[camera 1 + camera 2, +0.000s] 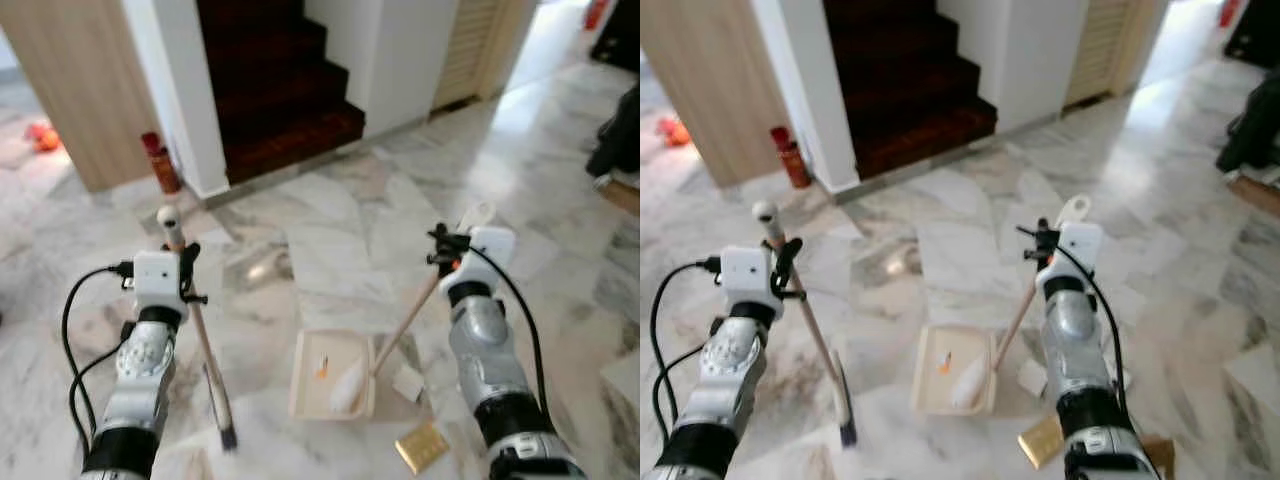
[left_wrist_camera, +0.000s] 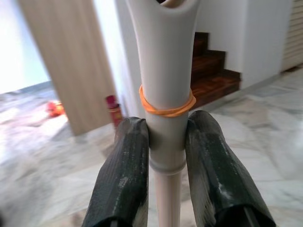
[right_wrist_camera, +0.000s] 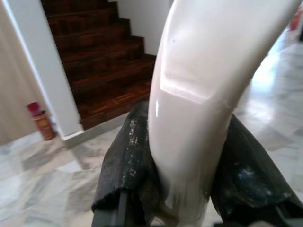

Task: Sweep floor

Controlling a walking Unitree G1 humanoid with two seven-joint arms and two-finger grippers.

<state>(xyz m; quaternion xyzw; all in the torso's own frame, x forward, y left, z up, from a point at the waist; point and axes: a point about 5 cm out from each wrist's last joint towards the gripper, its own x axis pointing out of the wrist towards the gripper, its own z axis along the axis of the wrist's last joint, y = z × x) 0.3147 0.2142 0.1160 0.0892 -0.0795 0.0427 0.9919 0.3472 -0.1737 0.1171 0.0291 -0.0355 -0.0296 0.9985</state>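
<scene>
My left gripper is shut on the white top end of a broom handle, just under an orange rubber band. The wooden stick slants down to a dark broom head on the marble floor. My right gripper is shut on the cream grip of the dustpan handle. That stick runs down to a cream dustpan lying flat between my arms. In the pan lie a small orange scrap and a white piece.
A white scrap and a gold card lie on the floor right of the pan. Dark wooden stairs rise ahead beside a white wall. A red canister stands at its corner. A dark object sits far right.
</scene>
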